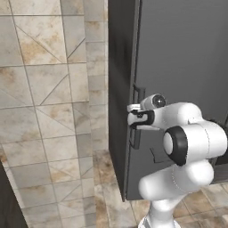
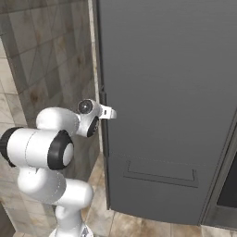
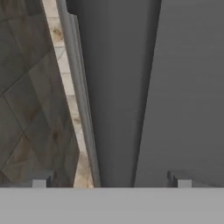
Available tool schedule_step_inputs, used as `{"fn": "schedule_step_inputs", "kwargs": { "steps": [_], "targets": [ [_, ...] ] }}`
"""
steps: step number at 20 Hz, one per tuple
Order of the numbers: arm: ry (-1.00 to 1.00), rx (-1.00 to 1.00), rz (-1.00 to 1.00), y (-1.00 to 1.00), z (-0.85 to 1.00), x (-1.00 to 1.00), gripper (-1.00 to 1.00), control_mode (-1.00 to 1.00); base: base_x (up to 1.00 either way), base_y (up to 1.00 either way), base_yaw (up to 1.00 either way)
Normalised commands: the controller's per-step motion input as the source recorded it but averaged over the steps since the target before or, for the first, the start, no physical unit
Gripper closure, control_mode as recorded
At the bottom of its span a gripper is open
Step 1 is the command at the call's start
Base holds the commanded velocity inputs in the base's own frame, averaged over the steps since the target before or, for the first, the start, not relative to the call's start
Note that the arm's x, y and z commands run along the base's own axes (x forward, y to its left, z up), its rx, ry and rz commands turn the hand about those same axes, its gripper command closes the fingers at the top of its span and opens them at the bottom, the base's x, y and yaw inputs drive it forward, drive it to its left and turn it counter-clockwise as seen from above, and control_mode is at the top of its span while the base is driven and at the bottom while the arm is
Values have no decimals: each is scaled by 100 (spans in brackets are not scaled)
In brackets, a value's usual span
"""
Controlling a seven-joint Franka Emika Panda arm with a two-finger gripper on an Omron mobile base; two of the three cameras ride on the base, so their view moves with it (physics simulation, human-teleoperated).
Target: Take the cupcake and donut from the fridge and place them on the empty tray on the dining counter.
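The fridge [image 1: 178, 67] [image 2: 166, 83] [image 3: 188, 87] is tall and dark grey, and its door is closed. Its vertical bar handle [image 1: 136, 133] [image 2: 103, 139] runs down the door's left edge. My gripper [image 1: 133, 114] [image 2: 110, 112] [image 3: 110, 181] is at the handle about halfway up, open, with its jaws wide apart. In the hand view a grey bar [image 3: 78, 96] runs lengthwise between the two fingertips [image 3: 40, 181]. Nothing is gripped. The cupcake and donut are hidden behind the closed door. The tray and the dining counter are out of view.
A tiled wall [image 1: 44, 89] [image 2: 41, 55] stands close to the left of the fridge, leaving a narrow gap. The floor [image 1: 107, 169] is tiled. A recessed drawer panel [image 2: 159, 173] crosses the fridge's lower front. A dark unit [image 2: 227, 185] adjoins at the right.
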Motion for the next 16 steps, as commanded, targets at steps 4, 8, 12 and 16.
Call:
{"fn": "schedule_step_inputs", "kwargs": {
  "steps": [4,8,12,16],
  "targets": [
    [0,5,0,-6,-3,88,-100,-100,0,0,0],
    [0,5,0,-16,0,91,-100,-100,0,0,0],
    [0,4,3,-6,0,96,100,-100,0,0,0],
    [11,0,2,0,0,47,100,-100,0,0,0]
  ]
}}
